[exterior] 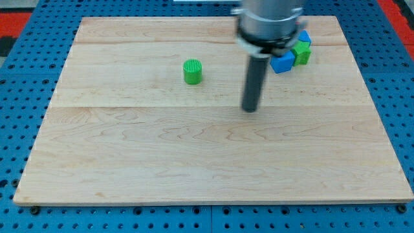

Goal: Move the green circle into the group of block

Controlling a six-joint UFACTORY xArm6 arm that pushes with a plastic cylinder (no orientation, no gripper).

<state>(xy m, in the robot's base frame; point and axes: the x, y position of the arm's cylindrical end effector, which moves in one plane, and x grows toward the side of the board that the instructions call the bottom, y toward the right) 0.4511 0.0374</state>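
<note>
A green circle block (193, 71) stands alone on the wooden board (129, 162), left of centre toward the view's top. A group of blocks sits at the view's top right: a blue block (282, 62), a green block (302, 53) and another blue block (304, 38) behind it, partly hidden by the arm. My tip (250, 109) rests on the board to the right of and below the green circle, apart from it, and to the lower left of the group.
The board lies on a blue pegboard surface (19, 90). The arm's grey body (268, 22) hangs over the board's top edge and covers part of the block group.
</note>
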